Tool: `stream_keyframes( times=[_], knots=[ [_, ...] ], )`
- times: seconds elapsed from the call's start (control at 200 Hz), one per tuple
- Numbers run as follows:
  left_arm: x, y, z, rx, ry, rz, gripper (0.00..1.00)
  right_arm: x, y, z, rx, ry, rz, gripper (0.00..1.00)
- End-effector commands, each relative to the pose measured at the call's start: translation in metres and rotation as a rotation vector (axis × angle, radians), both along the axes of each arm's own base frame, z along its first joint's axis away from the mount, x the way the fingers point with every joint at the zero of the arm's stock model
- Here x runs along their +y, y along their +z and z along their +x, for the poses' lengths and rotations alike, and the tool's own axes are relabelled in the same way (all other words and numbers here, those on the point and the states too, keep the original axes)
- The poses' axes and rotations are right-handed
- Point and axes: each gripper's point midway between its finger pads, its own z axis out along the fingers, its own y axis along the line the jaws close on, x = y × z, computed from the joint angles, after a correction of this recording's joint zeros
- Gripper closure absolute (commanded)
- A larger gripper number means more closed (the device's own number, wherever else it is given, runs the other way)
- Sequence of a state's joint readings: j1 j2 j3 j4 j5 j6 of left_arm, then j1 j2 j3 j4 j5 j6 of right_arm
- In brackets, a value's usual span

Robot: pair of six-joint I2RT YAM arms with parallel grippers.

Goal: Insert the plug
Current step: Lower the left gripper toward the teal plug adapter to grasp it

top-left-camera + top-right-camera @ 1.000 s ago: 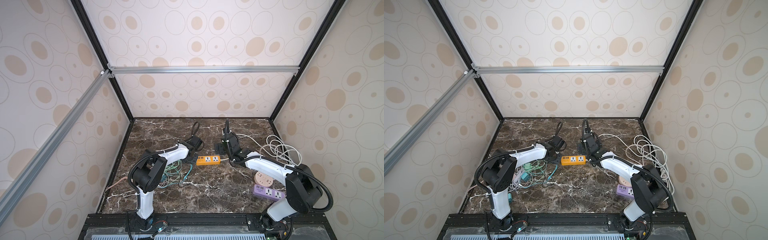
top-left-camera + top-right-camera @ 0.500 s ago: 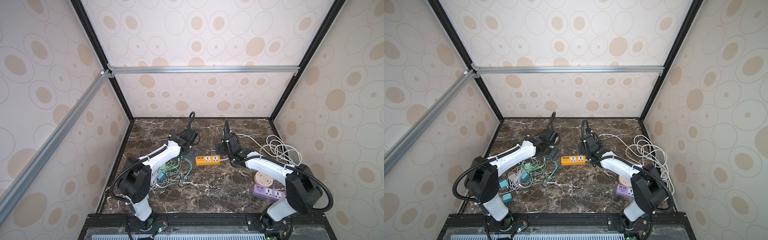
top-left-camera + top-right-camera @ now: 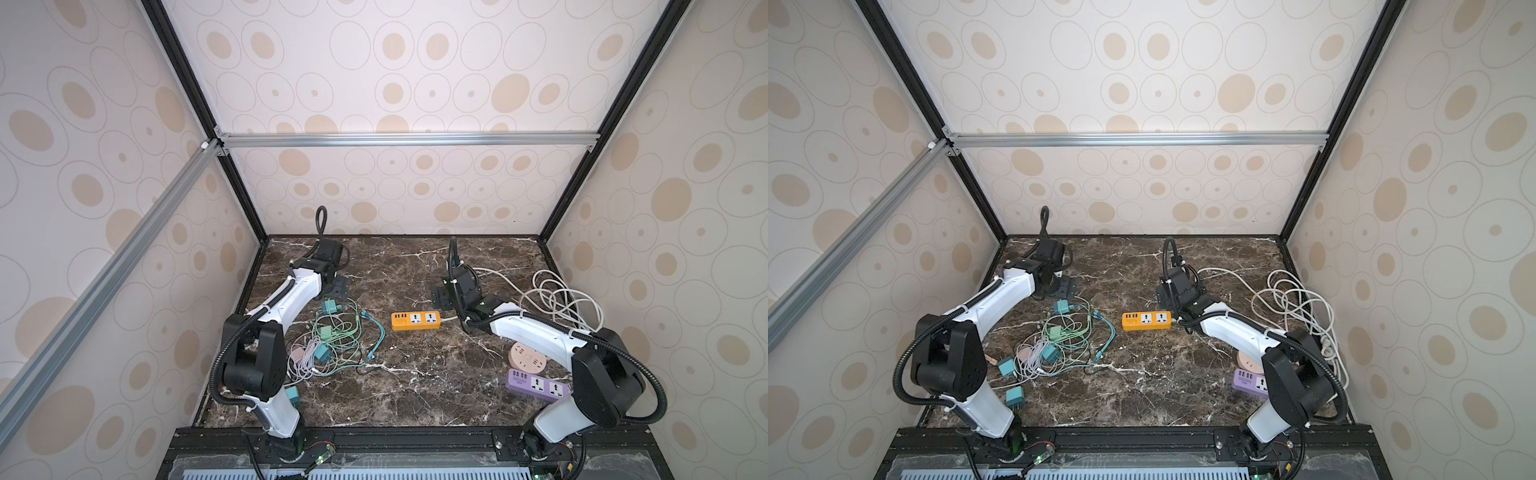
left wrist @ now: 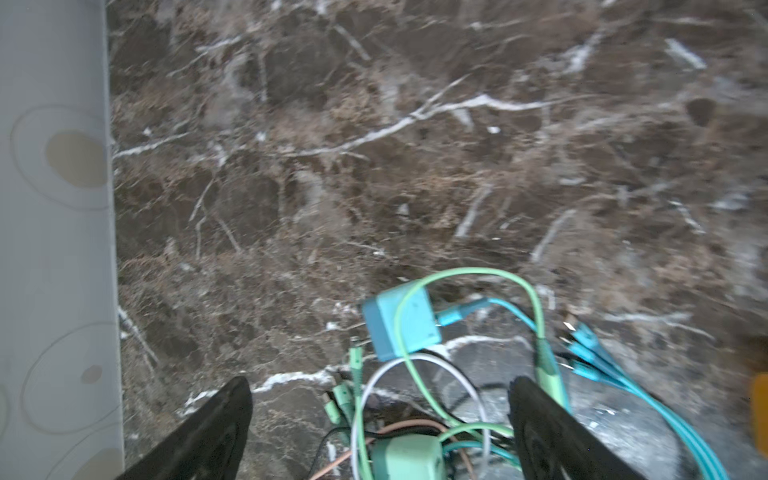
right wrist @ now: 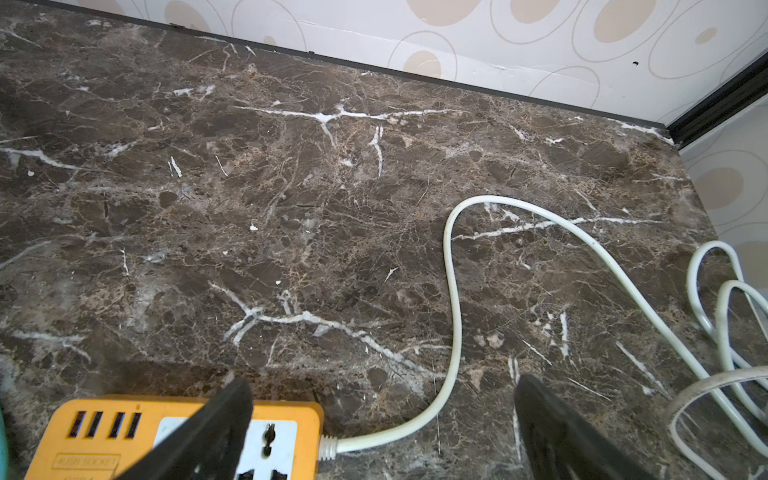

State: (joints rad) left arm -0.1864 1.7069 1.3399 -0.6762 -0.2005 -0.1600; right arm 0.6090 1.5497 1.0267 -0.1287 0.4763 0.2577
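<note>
The teal plug (image 4: 401, 324) lies just ahead of the left gripper (image 4: 379, 388), which is wide open and empty. The orange power strip (image 5: 50, 436) lies partly under the right gripper (image 5: 382, 386), which is also open and empty. I judge this is the reaching step; next the left jaws must close on the plug and not on the cables (image 4: 546, 365).

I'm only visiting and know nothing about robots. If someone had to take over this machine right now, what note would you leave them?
Left gripper: open, empty, over the far edge of the cable tangle, close to a teal charger.
Right gripper: open, empty, over the cord end of the orange power strip.
Done: nothing is plugged in yet; the strip's sockets are both free.
Left: grasp a charger, carry it to the strip, and press it into a socket, probably steadying the strip with the right gripper.
</note>
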Motion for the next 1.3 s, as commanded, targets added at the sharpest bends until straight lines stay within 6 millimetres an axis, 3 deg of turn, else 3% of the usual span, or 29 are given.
stream_keyframes(
  times=[0.0,0.105,0.24,0.43,0.63,0.86,0.995,1.13,1.296],
  knots=[
    [0.007,-0.014,-0.002,0.053,0.009,-0.042,0.07,-0.008,0.005,-0.004,-0.011,-0.025,-0.006,0.01],
    [-0.015,-0.036,-0.006,0.136,-0.088,-0.095,0.12,-0.009,0.004,-0.004,-0.014,-0.027,-0.014,0.01],
    [-0.010,-0.055,-0.004,0.176,-0.078,-0.013,0.12,-0.009,0.005,-0.004,-0.014,-0.028,-0.008,0.01],
    [-0.023,-0.076,0.005,0.201,-0.114,-0.066,0.10,-0.010,0.003,-0.005,-0.006,-0.032,-0.015,0.01],
    [-0.020,-0.108,0.003,0.260,-0.099,-0.045,0.12,-0.012,0.002,-0.005,-0.004,-0.034,-0.025,0.01],
    [-0.017,-0.119,0.021,0.194,-0.017,-0.096,0.31,-0.011,0.002,-0.005,0.001,-0.035,-0.026,0.01],
    [-0.005,-0.123,0.033,0.155,0.091,-0.164,0.47,-0.012,0.004,-0.004,0.002,-0.039,-0.035,0.01],
    [0.014,-0.119,0.039,0.107,0.195,-0.198,0.51,-0.014,0.004,-0.005,0.006,-0.045,-0.042,0.01],
    [0.055,-0.113,0.038,0.062,0.370,-0.206,0.49,-0.014,0.003,-0.005,0.010,-0.047,-0.044,0.01]
  ],
)
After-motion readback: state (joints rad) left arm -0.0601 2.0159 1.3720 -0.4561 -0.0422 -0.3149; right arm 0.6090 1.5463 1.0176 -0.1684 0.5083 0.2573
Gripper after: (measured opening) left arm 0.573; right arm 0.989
